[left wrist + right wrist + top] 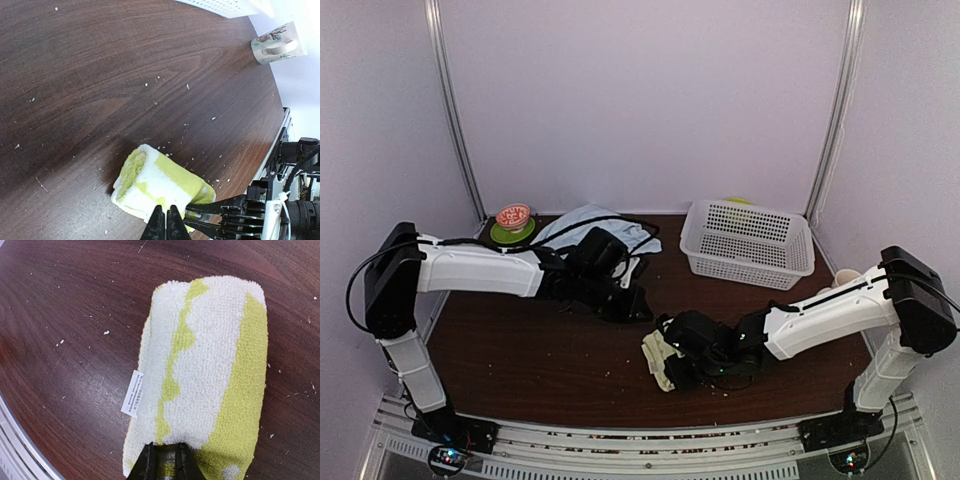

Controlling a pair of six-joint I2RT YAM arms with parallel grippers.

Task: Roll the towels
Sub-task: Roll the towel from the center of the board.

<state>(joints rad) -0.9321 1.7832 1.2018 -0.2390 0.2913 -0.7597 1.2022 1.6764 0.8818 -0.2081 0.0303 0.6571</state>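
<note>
Overhead, L to R on the dark wood surface [520, 350]: a green plate [492, 236] carrying a red-and-white bowl [513, 214] sits at rear L. Just R of it the pale-blue towel [578, 222] lies crumpled and unrolled, partly hidden behind the L arm and its cable.

L pincer [636, 306] is near mid-surface, apart from both towels in the overhead view. In its wrist view the L pincer [166, 222] is clenched, fingers pressed together w/ nothing between them, tips overlapping the near edge of the roll; contact cannot be told.

Lime-green towel [658, 358] lies rolled up near the front edge, approx. centre. The L wrist view shows the roll [155, 182] w/ its spiral end turned to the L. The R wrist view shows white and green bands on the towel [210, 365] and a white label [132, 392] at its side.

R pincer [674, 366] rests on the roll's R end. Seen from its wrist, the R pincer [167, 463] has its fingers nearly together, grasping terry at the towel's near end; from the L wrist it [197, 216] meets the same end.

White specks [187, 86] are scattered over the wood.

Rear R: white perforated basket [748, 243]. Far R, beside the R arm: a printed mug [847, 277], also in the L wrist view [277, 46]
</note>
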